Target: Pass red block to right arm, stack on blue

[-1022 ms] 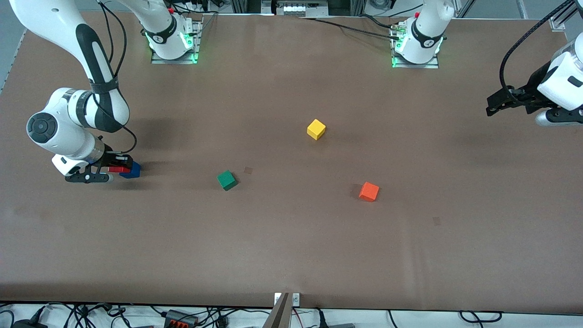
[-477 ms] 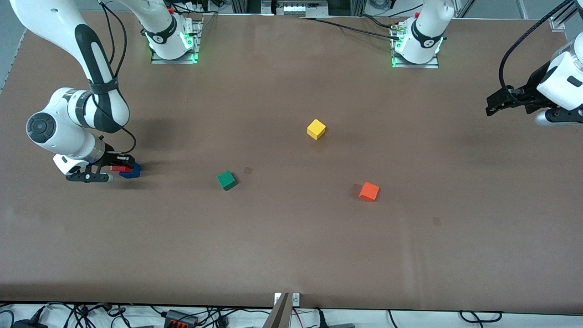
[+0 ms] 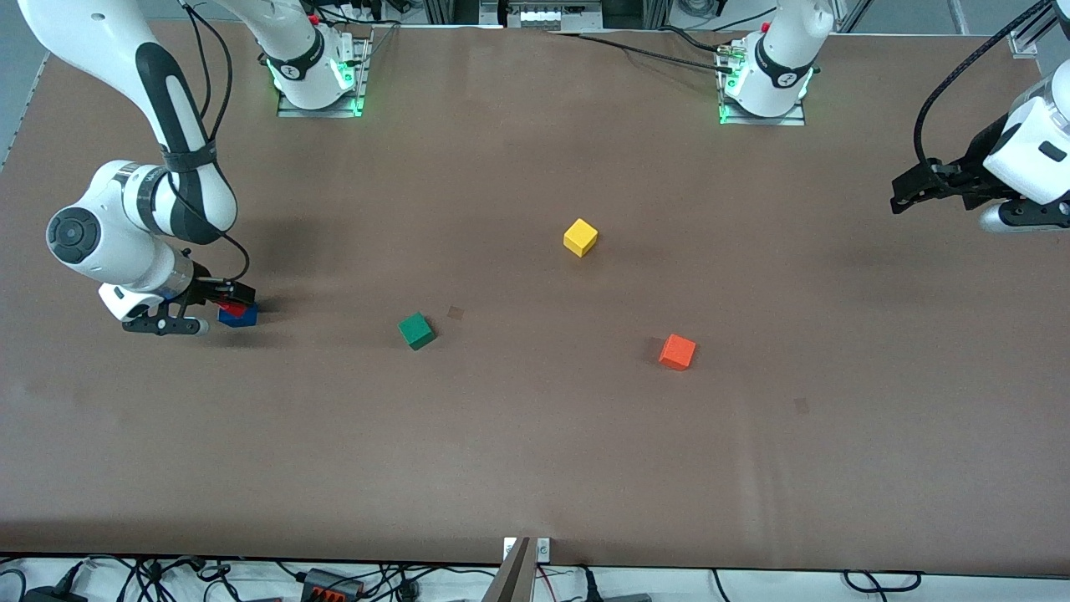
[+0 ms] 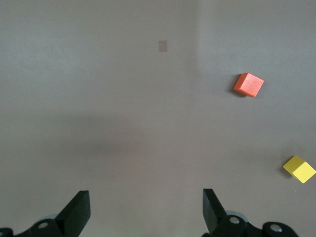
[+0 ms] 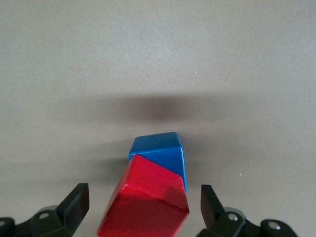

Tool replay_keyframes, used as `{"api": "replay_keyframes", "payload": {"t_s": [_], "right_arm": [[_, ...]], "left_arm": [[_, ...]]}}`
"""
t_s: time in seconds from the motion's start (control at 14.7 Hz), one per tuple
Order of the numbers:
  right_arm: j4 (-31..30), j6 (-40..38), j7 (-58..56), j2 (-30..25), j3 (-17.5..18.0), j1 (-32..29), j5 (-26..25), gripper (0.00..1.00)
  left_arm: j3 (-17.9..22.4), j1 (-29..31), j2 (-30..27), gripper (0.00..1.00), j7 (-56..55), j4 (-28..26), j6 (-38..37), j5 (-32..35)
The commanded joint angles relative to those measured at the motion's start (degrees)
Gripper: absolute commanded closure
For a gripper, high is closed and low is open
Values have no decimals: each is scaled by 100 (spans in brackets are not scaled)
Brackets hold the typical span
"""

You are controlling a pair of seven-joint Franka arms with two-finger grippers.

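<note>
The small matte red cube point(image 5: 144, 202) sits on the small dark blue cube point(image 5: 163, 150) near the right arm's end of the brown tabletop point(image 3: 535, 451), though skewed, overhanging one side. The right gripper point(image 5: 143, 207) hangs over the pair with jaws spread wide, touching neither. The left gripper point(image 4: 145, 210) waits over the left arm's edge, jaws apart and empty. The risk, I judge, is the crooked seating: if a jaw brushes the red cube as the right arm lifts, it could slide off or drag the blue cube.
</note>
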Motion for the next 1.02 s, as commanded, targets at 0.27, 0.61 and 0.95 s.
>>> {"api": "replay_keyframes", "payload": {"t_s": [0.27, 0.61, 0.95], "right_arm": [[1831, -2647, -35, -227, 0, -81, 49, 0], [3150, -4170, -9, -262, -140, -46, -4, 0], [3697, -4577, 9, -613, -317, -54, 58, 0]], "left_arm": [[-130, 9, 149, 0, 103, 337, -143, 142], [-121, 27, 386, 0, 104, 714, -222, 151], [-77, 45, 404, 0, 95, 732, -213, 134]]}}
